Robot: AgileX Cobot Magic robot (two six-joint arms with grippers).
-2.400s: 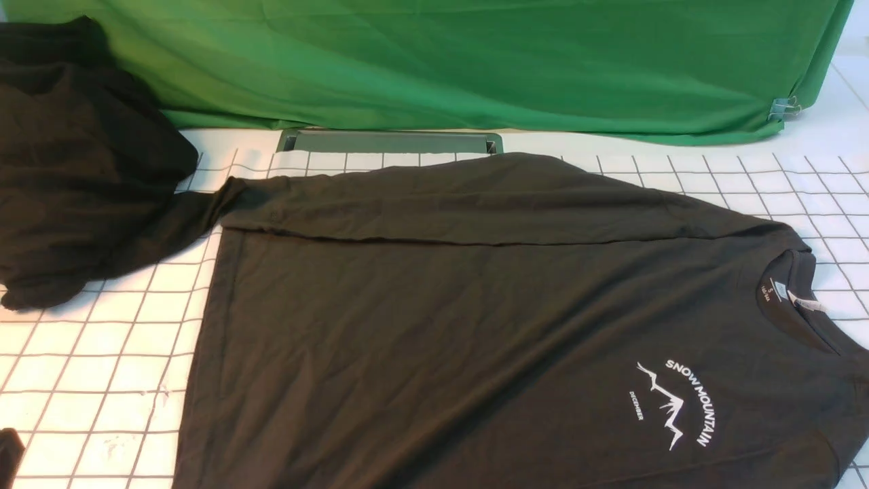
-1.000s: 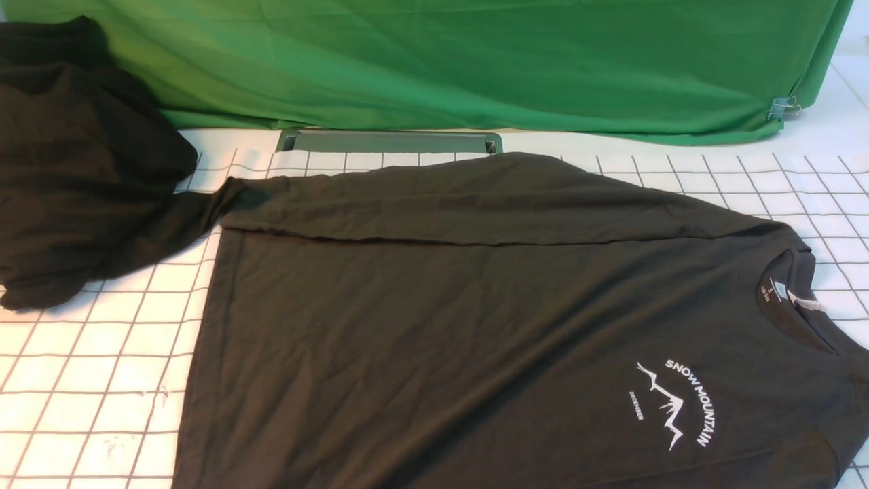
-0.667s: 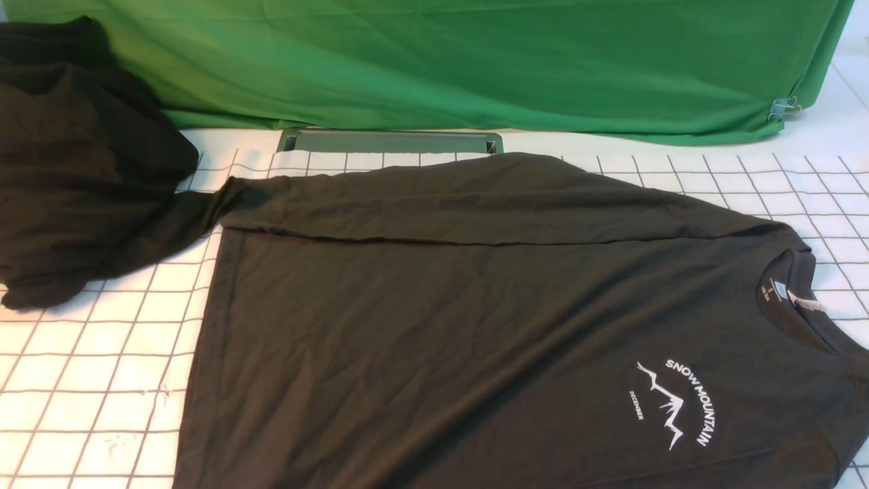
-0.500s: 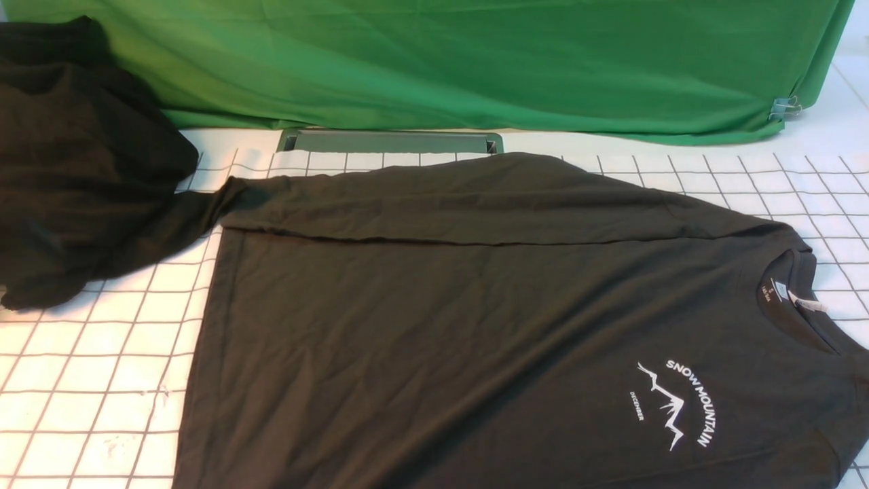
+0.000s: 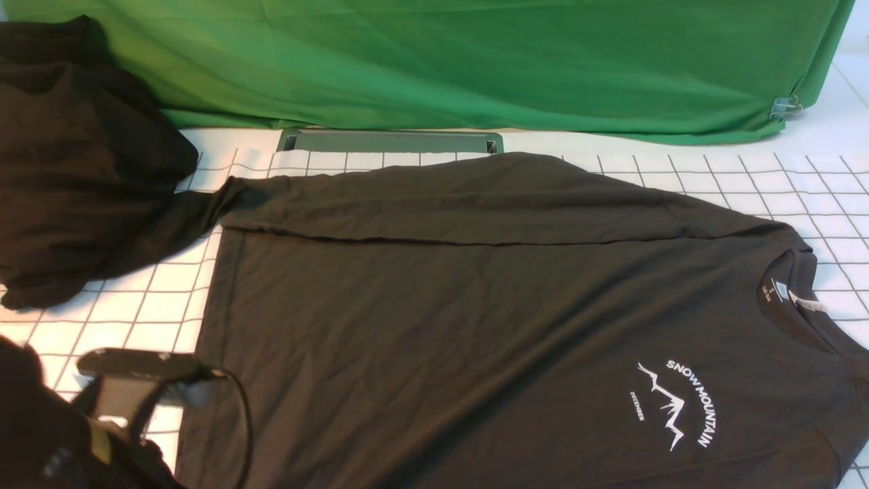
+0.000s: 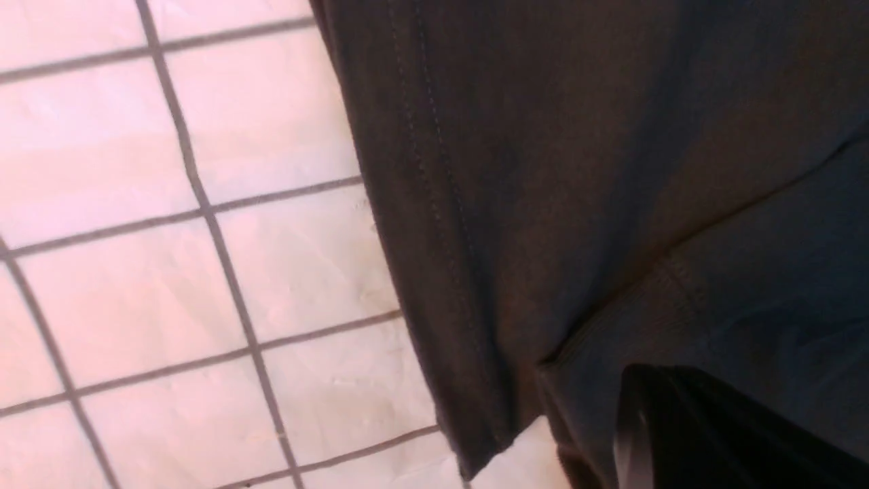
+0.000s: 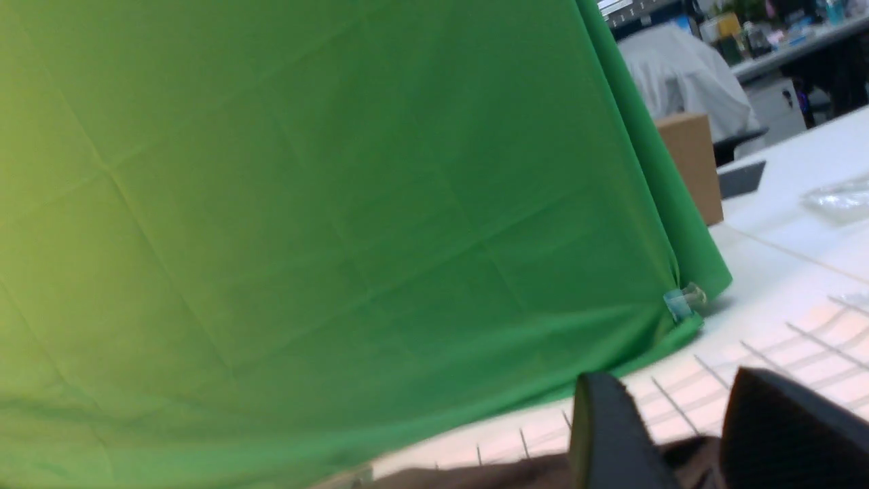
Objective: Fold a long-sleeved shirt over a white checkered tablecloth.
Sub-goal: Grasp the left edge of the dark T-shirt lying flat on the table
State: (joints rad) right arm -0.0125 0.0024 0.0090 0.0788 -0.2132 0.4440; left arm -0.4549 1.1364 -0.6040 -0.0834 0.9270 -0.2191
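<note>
The shirt lay spread flat on the checked tablecloth, collar toward the robot's right and hem toward its left. Its far sleeve was folded along the far edge of the body, with the cuff end trailing off toward the black heap of cloth at the left. The shirt itself had not shifted. What was new was the left arm, which had come into the front view's near left corner, bare tablecloth a moment earlier, and was still moving just beside the hem. That suggested a fresh fold was about to start from the hem's near corner. In the left wrist view the stitched hem and its corner sat right by the left gripper, whose jaws were clenched. One dark finger hung over a second, ribbed-edged layer of the same cloth, probably a cuff, but whether any fabric was pinched could not be told. The right gripper sat high over dark cloth at the right, its fingers parted and nothing visibly clamped, facing the green cloth behind.
</note>
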